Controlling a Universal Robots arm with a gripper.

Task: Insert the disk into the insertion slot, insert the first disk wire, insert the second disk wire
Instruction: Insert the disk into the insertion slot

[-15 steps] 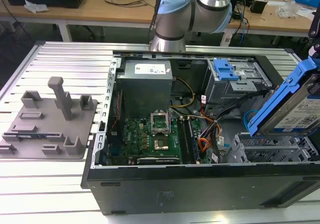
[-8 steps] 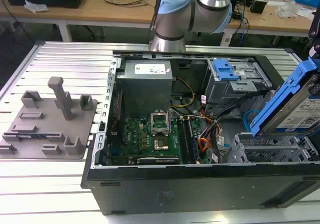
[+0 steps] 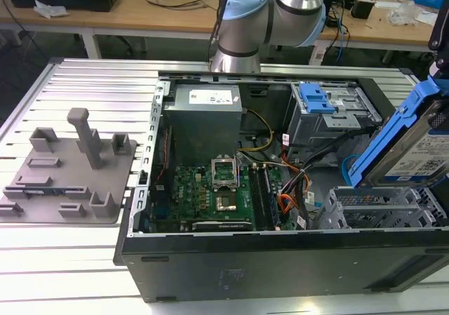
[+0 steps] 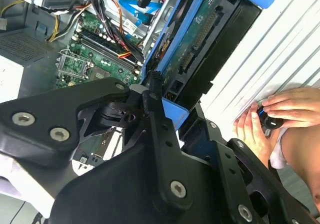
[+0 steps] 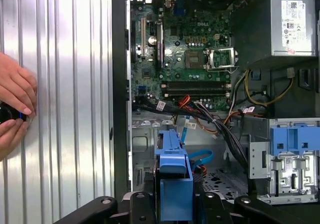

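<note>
One pincer grips the disk by its blue carrier, tilted above the open rim of the insertion slot.

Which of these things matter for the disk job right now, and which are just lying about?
Job: the disk, held by the gripper; the insertion slot; blue flat cable, likely a disk wire.
Lying about: grey fixture block; power supply; motherboard; bay with blue latch; a person's hands.
</note>
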